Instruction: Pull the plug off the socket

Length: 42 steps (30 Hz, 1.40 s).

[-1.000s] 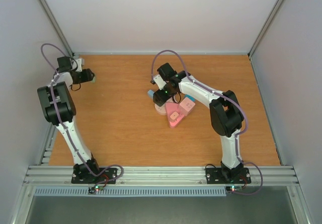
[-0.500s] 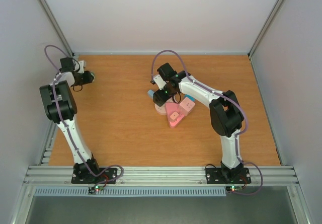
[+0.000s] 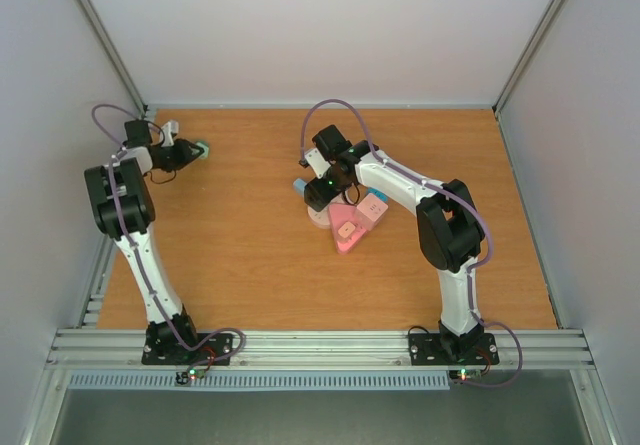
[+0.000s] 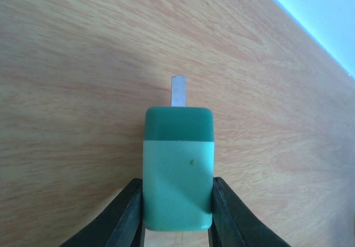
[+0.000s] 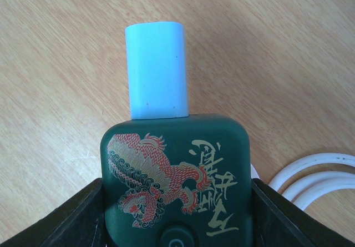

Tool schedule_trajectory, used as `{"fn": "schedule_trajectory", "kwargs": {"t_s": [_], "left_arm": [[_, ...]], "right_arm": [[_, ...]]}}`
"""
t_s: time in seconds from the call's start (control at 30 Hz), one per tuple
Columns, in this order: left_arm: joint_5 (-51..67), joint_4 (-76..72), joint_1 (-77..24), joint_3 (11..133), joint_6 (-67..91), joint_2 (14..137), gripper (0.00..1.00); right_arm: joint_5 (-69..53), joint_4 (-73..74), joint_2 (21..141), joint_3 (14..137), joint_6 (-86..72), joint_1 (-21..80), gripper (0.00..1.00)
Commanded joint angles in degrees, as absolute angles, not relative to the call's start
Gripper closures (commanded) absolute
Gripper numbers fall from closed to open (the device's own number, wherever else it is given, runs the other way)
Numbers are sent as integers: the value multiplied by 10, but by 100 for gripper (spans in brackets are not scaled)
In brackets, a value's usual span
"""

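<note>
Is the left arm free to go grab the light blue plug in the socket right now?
Probably not yet: the left gripper is clamped on a green plug, far left. The light blue plug itself sticks out of the socket unobstructed.

Wooden table (image 3: 240, 265), pink blocks (image 3: 346, 232) near its middle, pale walls (image 3: 300, 25) on three sides.

Wooden table (image 3: 250, 255) — pink blocks (image 3: 347, 230), white cable (image 5: 310, 172)
</note>
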<state>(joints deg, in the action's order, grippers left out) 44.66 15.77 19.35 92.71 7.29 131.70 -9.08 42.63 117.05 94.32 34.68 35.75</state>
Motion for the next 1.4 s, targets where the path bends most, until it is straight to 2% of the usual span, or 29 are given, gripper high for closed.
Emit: {"fn": "schedule_trajectory", "kwargs": {"t_s": [0.0, 0.23, 0.63, 0.8, 1.03, 1.37], "left_arm": [[456, 134, 194, 947, 120, 1343, 70], [383, 152, 208, 941, 123, 1342, 47], [354, 159, 239, 915, 114, 1301, 27], [344, 164, 245, 895, 74, 1253, 25], [420, 134, 243, 816, -40, 1153, 25], [495, 223, 185, 714, -327, 1039, 25]], "right_arm": [[-131, 469, 1206, 927, 345, 377, 77], [-129, 472, 1207, 928, 349, 377, 77], [-136, 475, 1206, 932, 360, 377, 77], [-149, 482, 1204, 934, 383, 378, 76], [-187, 513, 1197, 922, 438, 380, 75], [-202, 525, 1173, 879, 506, 381, 75]]}}
